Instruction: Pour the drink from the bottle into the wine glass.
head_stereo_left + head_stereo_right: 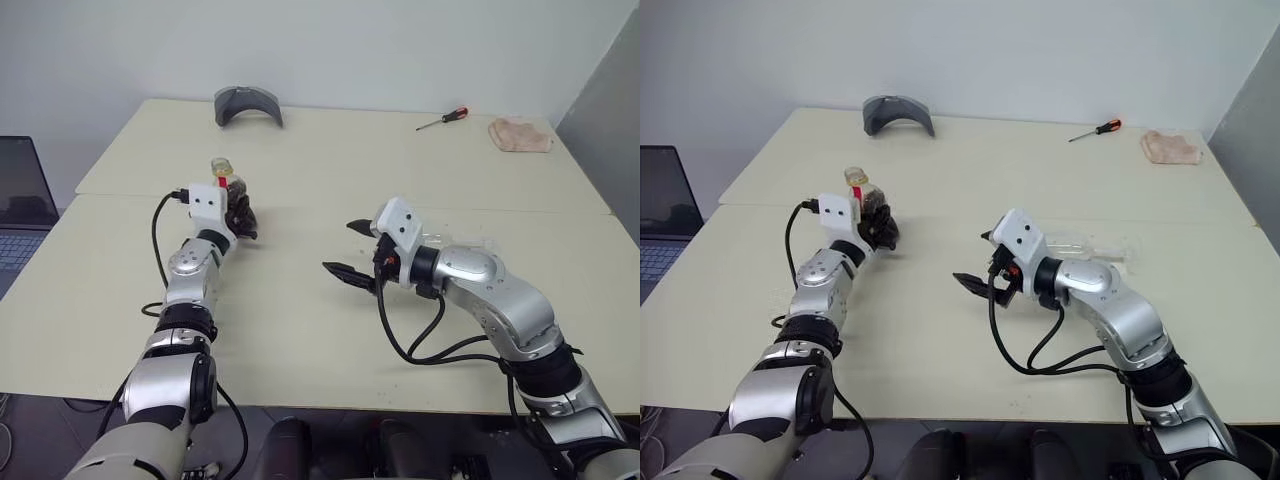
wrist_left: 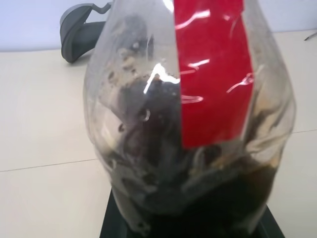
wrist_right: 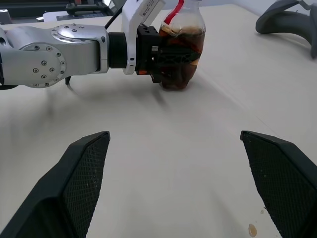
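Both arms reach up from the near edge of the head views over a pale table. On the robot's left, the left gripper is pinched on the bottle, which stands upright on the table; its lower body is hidden behind the gripper, so only the neck with its red label and the pale top rise clear. On the right, the right gripper hangs above the middle of the table with its black fingers spread wide and nothing between them, well apart from the bottle. Just behind that wrist lies something clear, hard to make out; it may be the wine glass on its side, though most of it is covered by the arm. At the far edge sit a grey curved object, a red-handled screwdriver and a crumpled cloth; a laptop is cut off at the left border.

Left wrist view: the bottle's bulbous body comes so close that its top and base are cut off. Dark brown drink pools low inside, with wet smears on the plastic above it.

Right wrist view: two open fingers rise at the near corners, a bare table between them. Beyond, the left gripper clamps the bottle at its waist, fingers pressed on both sides, with the drink filling the lower half
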Controlling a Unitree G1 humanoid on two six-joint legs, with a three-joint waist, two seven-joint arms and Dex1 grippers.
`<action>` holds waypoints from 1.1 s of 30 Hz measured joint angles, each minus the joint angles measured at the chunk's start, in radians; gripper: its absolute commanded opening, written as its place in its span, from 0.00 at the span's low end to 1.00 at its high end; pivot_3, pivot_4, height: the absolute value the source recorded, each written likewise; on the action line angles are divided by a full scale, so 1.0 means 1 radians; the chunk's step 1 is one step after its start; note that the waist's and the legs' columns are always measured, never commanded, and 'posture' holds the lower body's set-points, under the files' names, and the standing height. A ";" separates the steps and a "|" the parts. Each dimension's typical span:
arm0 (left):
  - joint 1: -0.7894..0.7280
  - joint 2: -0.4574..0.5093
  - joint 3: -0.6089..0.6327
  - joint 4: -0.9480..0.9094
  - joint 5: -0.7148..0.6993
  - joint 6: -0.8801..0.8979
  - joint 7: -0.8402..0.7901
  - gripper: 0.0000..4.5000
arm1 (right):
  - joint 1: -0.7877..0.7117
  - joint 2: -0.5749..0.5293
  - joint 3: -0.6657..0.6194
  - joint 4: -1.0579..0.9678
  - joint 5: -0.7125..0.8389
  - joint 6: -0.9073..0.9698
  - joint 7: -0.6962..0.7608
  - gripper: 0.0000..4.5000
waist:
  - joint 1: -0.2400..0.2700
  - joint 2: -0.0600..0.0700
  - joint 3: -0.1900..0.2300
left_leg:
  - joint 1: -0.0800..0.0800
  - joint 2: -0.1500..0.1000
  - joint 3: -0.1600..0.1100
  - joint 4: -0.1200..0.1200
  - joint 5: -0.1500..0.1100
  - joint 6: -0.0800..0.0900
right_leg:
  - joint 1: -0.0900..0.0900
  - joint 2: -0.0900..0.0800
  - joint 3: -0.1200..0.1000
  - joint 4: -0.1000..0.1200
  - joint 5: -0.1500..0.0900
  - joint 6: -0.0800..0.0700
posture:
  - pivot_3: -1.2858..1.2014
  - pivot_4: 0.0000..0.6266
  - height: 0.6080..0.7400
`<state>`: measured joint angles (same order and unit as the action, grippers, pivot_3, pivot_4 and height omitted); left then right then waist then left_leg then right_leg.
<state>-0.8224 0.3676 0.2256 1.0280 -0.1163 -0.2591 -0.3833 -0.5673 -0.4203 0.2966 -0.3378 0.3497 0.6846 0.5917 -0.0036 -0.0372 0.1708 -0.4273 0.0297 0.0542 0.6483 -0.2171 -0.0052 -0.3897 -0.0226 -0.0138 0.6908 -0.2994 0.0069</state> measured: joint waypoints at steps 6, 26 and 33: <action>-0.011 -0.001 0.006 0.035 0.000 -0.037 0.004 0.53 | 0.004 0.003 -0.002 -0.011 -0.008 0.018 0.001 1.00 | -0.001 0.000 0.000 | 0.000 0.000 0.000 0.000 0.000 0.000 | 0.000 0.000 0.000 0.001 0.000 0.000 | 0.52 0.24 1.00; 0.535 0.017 -0.013 -0.786 0.001 0.188 0.064 0.99 | 0.218 -0.175 -0.153 -0.151 0.062 0.046 0.099 1.00 | -0.004 0.000 0.000 | 0.002 0.001 0.000 -0.002 0.000 0.000 | 0.001 0.000 0.002 -0.001 0.000 -0.001 | 0.52 0.24 1.00; 0.699 -0.030 -0.014 -1.188 0.021 0.400 0.175 0.99 | 0.350 -0.215 -0.265 -0.160 -0.025 -0.096 0.040 1.00 | 0.007 -0.001 -0.001 | 0.003 0.000 0.000 -0.001 0.000 0.000 | 0.003 0.000 0.001 0.001 0.000 -0.001 | 0.52 0.24 1.00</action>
<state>-0.1233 0.3372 0.2112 -0.1598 -0.0948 0.1413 -0.2088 -0.2171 -0.6348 0.0312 -0.4973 0.3244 0.5884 0.6314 0.0034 -0.0382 0.1696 -0.4245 0.0301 0.0540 0.6473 -0.2172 -0.0053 -0.3869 -0.0228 -0.0129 0.6915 -0.2989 0.0059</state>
